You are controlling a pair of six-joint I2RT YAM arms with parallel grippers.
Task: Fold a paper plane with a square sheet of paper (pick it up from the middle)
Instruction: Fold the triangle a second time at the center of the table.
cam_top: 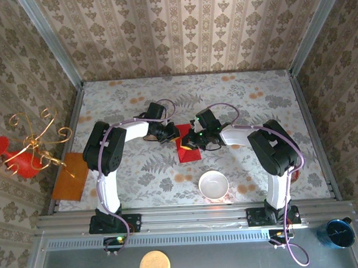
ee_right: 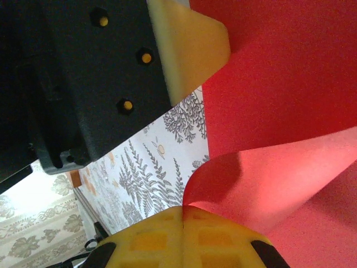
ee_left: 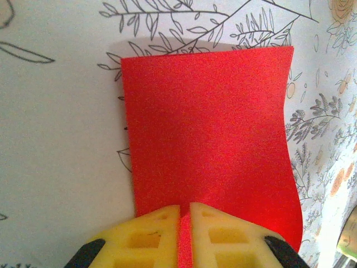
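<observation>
Floral tabletop (cam_top: 255, 107), mid-scene: left claw (ee_left: 185, 211) slightly open at square sheet of paper (ee_left: 206, 128); right claw (ee_right: 182, 212) pinching its curled edge. Nearer, apart from both: white bowl (cam_top: 213, 184).

The square sheet of paper (ee_left: 206, 139), matt and finely grained, on the smooth printed covering of the table (cam_top: 243, 101); matt yellow plastic-looking fingers (ee_left: 150, 237) of the left gripper (ee_left: 184, 209); near right, a glossy white bowl (cam_top: 213, 184); dull metal rail (cam_top: 188, 216) along the near edge.

Red square sheet of paper (ee_left: 206, 134) (matte) lies central on the table (cam_top: 255, 101), one edge curled.
</observation>
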